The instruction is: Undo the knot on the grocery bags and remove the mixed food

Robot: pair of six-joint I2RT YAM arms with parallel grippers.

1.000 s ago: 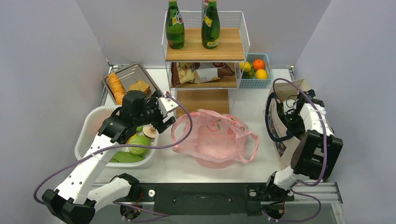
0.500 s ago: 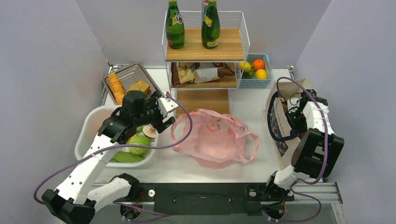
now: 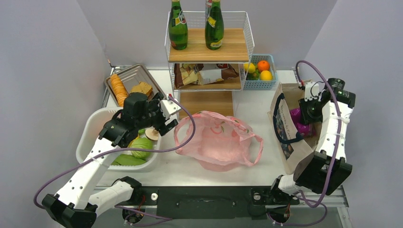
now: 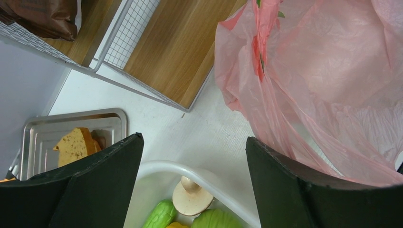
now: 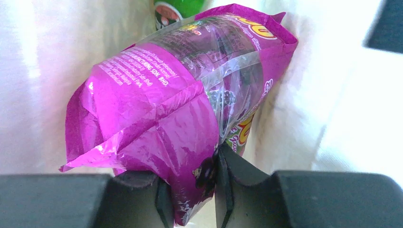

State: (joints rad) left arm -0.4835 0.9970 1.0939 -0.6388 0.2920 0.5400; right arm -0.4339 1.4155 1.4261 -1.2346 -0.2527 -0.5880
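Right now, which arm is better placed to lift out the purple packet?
Right: the right gripper pinches the purple packet inside the tote; the left gripper hangs open over the white tub.

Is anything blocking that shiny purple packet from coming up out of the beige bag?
Nothing visible does. The right fingers pinch the purple foil snack packet at the open mouth of the beige canvas tote. The tote's dark strap loops beside the packet, not over it.

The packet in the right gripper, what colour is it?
Bright magenta-purple, with a clear window. The snack packet shows best in the right wrist view.
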